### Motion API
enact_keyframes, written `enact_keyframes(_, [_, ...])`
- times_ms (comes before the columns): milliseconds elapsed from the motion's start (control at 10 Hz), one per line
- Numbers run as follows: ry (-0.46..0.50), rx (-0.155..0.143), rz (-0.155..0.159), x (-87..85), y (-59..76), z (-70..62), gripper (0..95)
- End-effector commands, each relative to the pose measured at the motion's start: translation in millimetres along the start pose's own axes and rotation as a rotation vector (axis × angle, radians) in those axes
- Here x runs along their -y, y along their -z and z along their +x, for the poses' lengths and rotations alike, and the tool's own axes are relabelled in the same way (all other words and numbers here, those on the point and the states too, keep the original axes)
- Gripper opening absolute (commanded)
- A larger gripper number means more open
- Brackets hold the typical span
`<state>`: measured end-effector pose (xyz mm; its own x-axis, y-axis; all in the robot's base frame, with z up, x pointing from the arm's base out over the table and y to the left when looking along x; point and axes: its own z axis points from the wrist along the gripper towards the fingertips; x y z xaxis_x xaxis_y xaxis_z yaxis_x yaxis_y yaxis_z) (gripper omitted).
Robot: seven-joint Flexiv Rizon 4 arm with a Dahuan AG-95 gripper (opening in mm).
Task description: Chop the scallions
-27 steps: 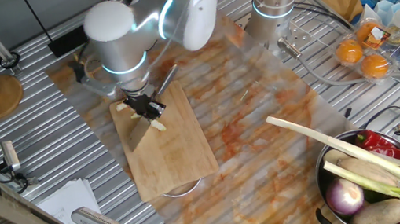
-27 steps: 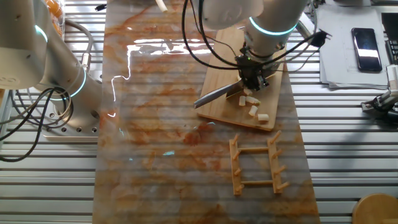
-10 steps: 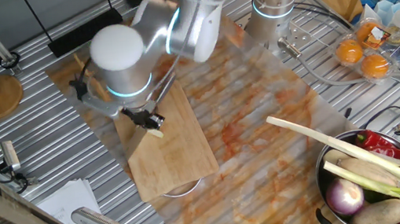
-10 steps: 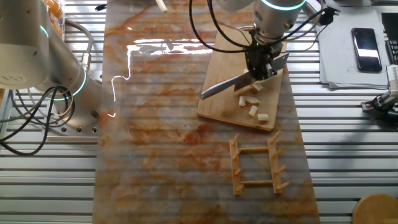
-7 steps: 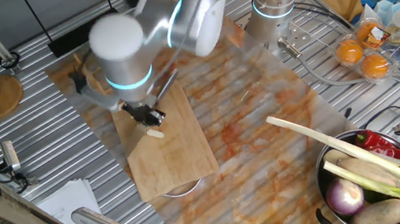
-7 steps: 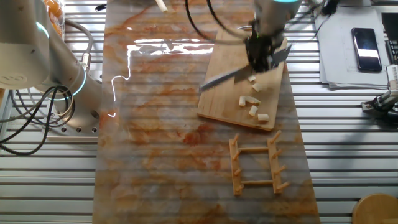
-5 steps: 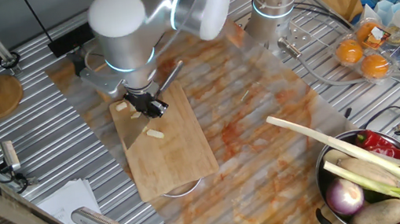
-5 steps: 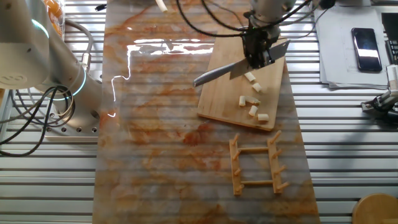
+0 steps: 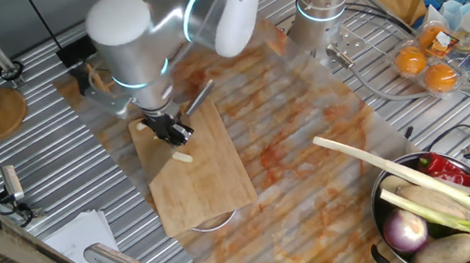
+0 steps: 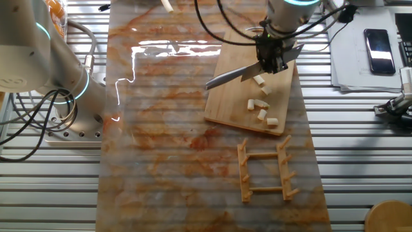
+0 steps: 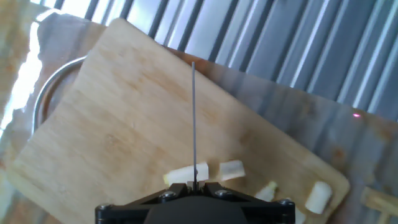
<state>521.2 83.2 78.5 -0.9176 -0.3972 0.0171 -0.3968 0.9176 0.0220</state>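
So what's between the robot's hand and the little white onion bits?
The knife. In the other fixed view, the gripper holds it, blade just above the nearest of the scallions on the cutting board.

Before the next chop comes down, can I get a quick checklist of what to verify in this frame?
1. Knife held in the end effector: ok, blade sticks out over the board.
2. Blade lined up over a scallion piece: ok, the hand view shows the edge crossing it.
3. Scallions on the cutting board: ok, all the cut chunks lie on the wood.
4. Board flat and steady: cannot tell, a round metal rim shows under one end.
5. Wooden rack out of the blade's path: ok, it lies beside the board.
6. Blade touching the piece: cannot tell.
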Motion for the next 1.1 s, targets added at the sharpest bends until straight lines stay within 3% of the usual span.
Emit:
enact_keyframes(100, [0.012,-0.013,-0.007,-4.1,-0.3,-2.0,0.0])
enact_keyframes(700, [0.05,-0.032,-0.015,-6.4,-12.7,-8.6,0.0])
enact_keyframes(1100, [0.058,-0.038,-0.015,-7.7,-14.0,-8.9,0.0])
